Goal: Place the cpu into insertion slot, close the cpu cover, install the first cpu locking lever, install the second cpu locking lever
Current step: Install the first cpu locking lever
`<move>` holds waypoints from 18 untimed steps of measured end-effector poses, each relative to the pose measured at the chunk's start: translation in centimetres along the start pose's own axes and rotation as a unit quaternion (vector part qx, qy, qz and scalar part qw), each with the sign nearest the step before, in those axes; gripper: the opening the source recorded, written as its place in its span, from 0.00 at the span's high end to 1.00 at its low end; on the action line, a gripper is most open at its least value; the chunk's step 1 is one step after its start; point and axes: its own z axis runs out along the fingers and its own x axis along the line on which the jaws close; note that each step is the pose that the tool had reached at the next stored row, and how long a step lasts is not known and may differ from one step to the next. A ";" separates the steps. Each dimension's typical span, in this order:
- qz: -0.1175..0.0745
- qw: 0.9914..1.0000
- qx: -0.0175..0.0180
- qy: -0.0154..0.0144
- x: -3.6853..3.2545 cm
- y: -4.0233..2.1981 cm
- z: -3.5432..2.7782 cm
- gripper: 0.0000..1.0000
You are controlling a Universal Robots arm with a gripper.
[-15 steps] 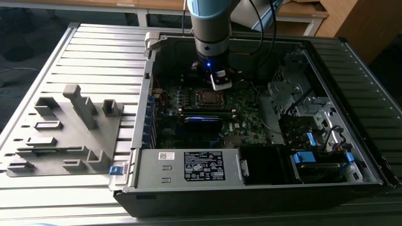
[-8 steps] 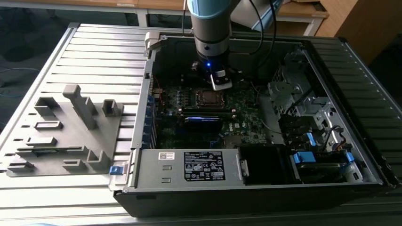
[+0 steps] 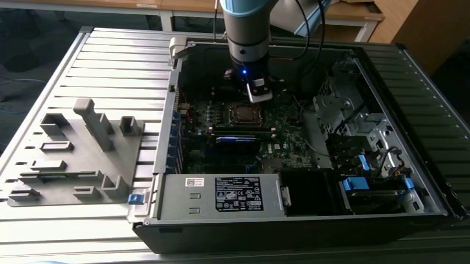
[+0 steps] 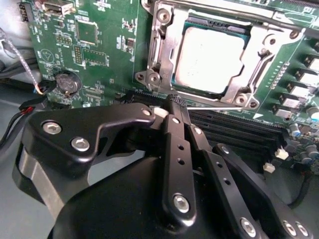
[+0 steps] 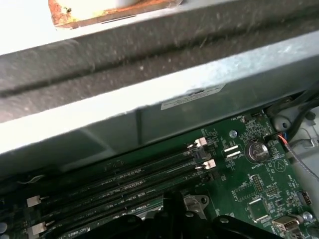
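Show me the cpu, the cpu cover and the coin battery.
cpu (image 4: 212,59), second wrist view, middle of metal top.
cpu cover (image 4: 261,50), second wrist view, frame's side bar.
coin battery (image 4: 66,82), second wrist view, its round face.

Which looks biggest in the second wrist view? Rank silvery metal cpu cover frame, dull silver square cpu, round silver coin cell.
Largest: silvery metal cpu cover frame.
Next: dull silver square cpu.
Smallest: round silver coin cell.

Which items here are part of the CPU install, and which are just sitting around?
Job in hand:
cpu, seated in its socket
cpu cover, down around it
gripper, near the socket

Just there:
memory slots
coin battery
power supply
grey fixture block, outside the case
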 end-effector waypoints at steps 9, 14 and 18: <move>0.000 1.000 0.000 0.000 -0.10 0.27 -0.97 0.89; 0.000 1.000 0.000 0.000 -0.10 0.27 -0.99 0.89; 0.000 1.000 0.000 0.000 0.04 0.22 -1.02 0.89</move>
